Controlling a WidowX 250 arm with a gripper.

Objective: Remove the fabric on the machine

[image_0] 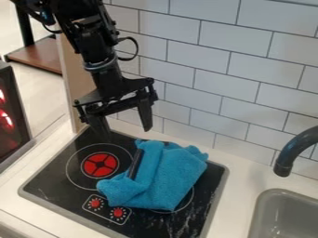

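Single fixed camera view, set above and in front of the cooktop, looking down at a slant. Faces across it at an angle toward the tiled wall behind. Fairly close: cooktop takes up much of the lower frame, front part cut by the bottom edge. Sink, right of the cooktop in view, is cropped at the frame's corner.

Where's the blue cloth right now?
In the camera view, the blue cloth lies bunched on the black stovetop, towards the picture's right, beside the red burner and below and right of the open tool.
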